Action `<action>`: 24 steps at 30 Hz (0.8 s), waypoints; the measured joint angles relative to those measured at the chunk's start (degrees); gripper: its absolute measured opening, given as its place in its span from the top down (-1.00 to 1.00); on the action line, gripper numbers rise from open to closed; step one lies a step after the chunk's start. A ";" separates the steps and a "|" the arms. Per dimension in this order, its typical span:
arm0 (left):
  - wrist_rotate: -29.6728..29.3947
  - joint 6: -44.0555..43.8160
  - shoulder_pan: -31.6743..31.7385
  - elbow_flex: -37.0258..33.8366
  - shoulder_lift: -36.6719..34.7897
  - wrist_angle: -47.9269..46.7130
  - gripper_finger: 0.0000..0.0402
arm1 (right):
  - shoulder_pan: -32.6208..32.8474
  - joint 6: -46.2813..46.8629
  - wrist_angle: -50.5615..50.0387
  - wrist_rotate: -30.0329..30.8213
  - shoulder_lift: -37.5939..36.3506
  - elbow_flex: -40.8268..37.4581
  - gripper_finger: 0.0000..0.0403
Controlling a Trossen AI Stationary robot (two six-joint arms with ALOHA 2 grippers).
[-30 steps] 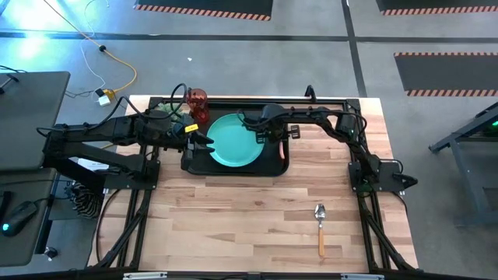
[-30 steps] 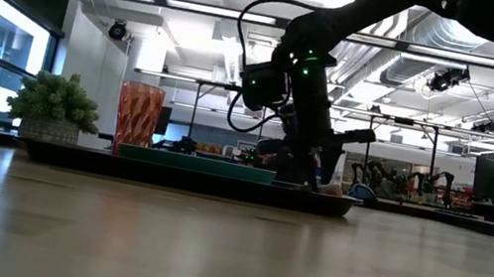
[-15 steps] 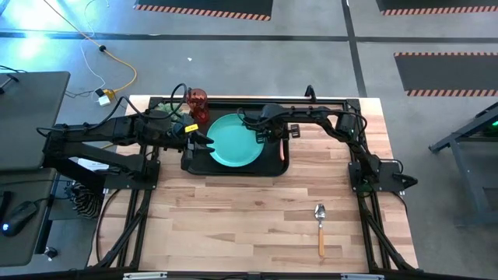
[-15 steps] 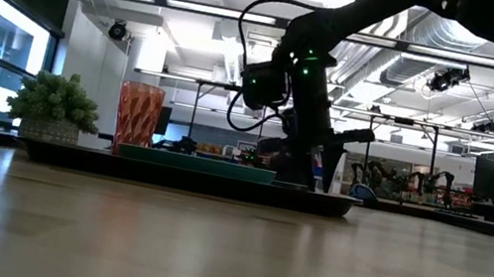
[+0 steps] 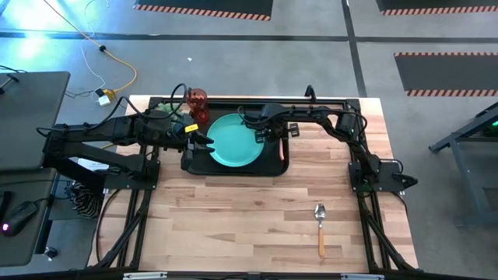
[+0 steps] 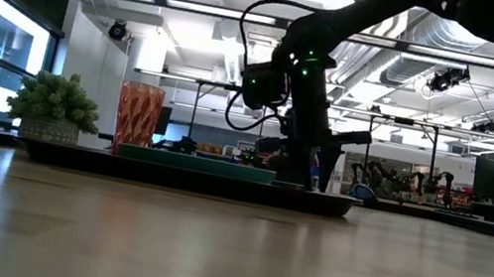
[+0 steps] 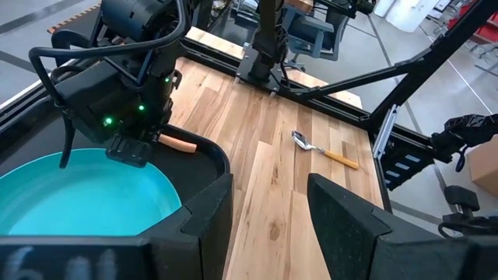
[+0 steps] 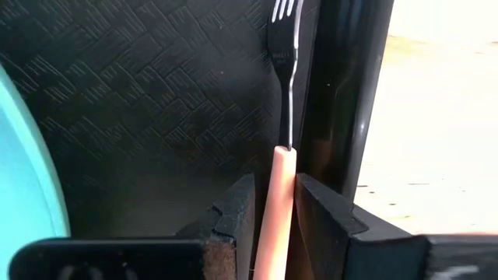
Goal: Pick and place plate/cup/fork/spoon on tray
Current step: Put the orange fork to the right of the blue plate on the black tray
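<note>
The black tray [image 5: 233,169] lies at the table's far middle, with the teal plate [image 5: 236,140] on its floor and the red-brown cup [image 5: 196,103] upright at its far left corner. My right gripper [image 5: 266,138] is low over the tray's right part, part open around the fork [image 8: 284,47], which lies along the right rim. My left gripper [image 7: 268,210] is open and empty at the plate's left edge. The spoon [image 5: 320,225] lies flat on the table at the near right. My right gripper has the fork's orange handle [image 8: 276,187] between its two fingers [image 8: 233,218], just behind where the metal neck begins. The fingers point down at the tray and run along the fork. The tines [image 8: 285,15] lie on the tray floor beside the right rim.
A green potted plant [image 6: 54,101] stands left of the cup, at the tray's far left. The wooden table [image 5: 233,225] is bare in front of the tray except for the spoon. A black frame runs along the table's edges.
In the low view, the orange end of the fork's handle showed just above the tray's rim one second ago and no longer shows. Both arms stay almost where they were.
</note>
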 joint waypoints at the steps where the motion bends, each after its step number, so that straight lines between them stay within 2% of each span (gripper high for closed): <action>1: 0.00 0.00 0.00 0.00 0.01 0.00 0.22 | 0.00 0.00 0.19 -0.02 0.00 0.00 0.57; 20: 0.00 0.48 0.00 0.00 -0.01 0.02 0.22 | 0.15 -0.44 0.57 -1.51 -0.07 0.00 0.57; 24: 0.00 0.50 0.00 0.00 -0.01 0.02 0.22 | 0.15 -0.44 0.55 -1.44 -0.11 0.00 0.63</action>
